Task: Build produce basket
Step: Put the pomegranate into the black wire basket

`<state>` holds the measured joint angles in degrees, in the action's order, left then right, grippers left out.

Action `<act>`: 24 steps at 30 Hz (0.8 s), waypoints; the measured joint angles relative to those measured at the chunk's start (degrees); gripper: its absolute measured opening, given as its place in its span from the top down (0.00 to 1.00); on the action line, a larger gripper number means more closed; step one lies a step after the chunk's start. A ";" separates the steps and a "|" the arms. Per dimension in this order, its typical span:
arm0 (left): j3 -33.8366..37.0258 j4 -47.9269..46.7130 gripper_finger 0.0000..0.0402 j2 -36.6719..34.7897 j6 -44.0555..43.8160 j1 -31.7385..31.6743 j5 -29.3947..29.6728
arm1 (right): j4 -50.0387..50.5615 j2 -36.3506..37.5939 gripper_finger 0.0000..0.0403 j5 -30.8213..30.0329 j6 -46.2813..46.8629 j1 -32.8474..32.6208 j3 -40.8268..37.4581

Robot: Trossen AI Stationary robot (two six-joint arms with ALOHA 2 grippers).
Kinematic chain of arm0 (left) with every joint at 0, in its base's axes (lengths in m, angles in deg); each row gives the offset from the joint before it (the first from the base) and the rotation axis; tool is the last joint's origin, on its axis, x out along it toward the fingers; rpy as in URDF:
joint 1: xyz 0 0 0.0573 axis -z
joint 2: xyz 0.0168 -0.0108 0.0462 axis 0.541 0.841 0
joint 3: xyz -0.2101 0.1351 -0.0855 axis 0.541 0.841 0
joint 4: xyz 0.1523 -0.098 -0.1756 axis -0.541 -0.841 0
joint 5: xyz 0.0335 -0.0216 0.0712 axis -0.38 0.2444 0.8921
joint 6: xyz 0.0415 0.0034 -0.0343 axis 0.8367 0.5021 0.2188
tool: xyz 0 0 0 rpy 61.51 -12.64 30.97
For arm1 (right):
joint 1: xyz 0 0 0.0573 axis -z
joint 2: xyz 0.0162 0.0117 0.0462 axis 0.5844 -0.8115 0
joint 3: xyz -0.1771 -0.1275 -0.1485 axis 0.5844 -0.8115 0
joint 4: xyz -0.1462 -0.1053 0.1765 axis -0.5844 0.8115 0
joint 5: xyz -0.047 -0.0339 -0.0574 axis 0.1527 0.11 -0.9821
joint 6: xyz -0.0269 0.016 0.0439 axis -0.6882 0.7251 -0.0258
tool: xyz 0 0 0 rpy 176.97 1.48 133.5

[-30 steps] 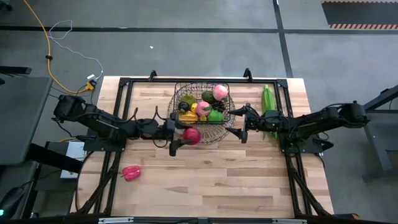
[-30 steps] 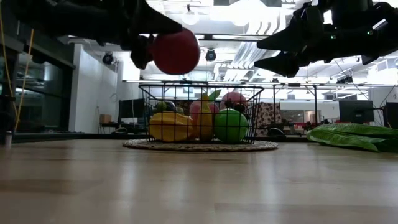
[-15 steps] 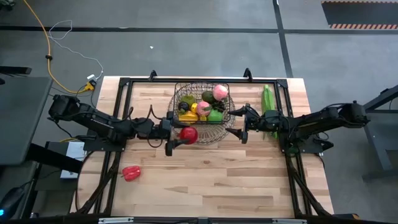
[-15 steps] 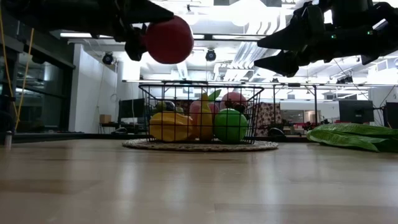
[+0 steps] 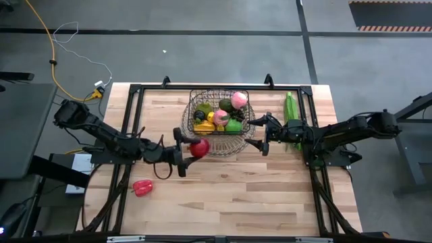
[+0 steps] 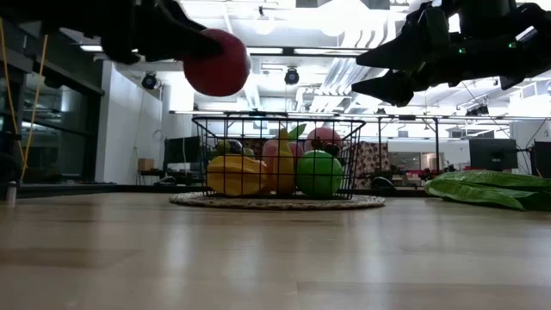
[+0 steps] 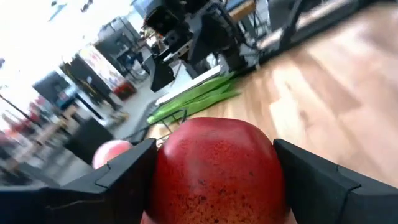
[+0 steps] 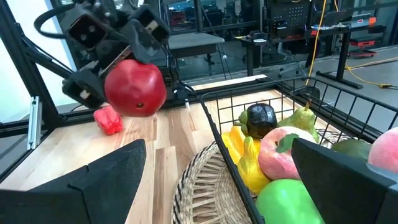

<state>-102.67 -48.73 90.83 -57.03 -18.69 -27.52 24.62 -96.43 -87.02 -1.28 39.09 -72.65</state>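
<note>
While the left hand point(image 5: 181, 151) grips a red apple point(image 5: 198, 148) aloft off the worktop, the wire basket point(image 5: 249, 125) lies just toward one o'clock of it, nearer than the spread-fingered right hand point(image 5: 262, 135).

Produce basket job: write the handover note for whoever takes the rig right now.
Left gripper: shut on a red apple, held in the air just outside the basket's near-left rim.
Right gripper: open, empty, hovering at the basket's right side.
Done: several fruits already in the basket.
Left: drop in the apple, then the red pepper near the table's left edge and the green husk to the basket's right.
</note>
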 joint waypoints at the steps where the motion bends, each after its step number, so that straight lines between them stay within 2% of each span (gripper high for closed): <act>1: 0.00 -0.41 0.28 0.00 2.50 0.55 0.64 | 0.02 0.00 0.03 0.00 0.00 0.00 0.00; 6: 0.00 -1.34 0.28 0.90 10.79 2.21 1.59 | 0.00 0.00 0.03 0.00 0.00 0.00 0.00; 14: 0.00 -0.85 0.28 2.20 10.53 2.45 5.22 | 0.00 0.00 0.03 -0.02 -0.01 0.00 0.00; 21: -0.09 4.60 0.28 2.18 -12.89 1.77 13.43 | 0.00 0.00 0.03 -0.02 -0.02 0.00 0.00; 24: -1.03 4.31 0.28 1.48 -18.95 0.99 11.90 | 0.00 0.00 0.03 -0.02 -0.02 0.00 0.00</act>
<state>-103.70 -44.41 92.31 -75.98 -17.70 -15.62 24.62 -96.43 -87.05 -1.30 39.09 -72.65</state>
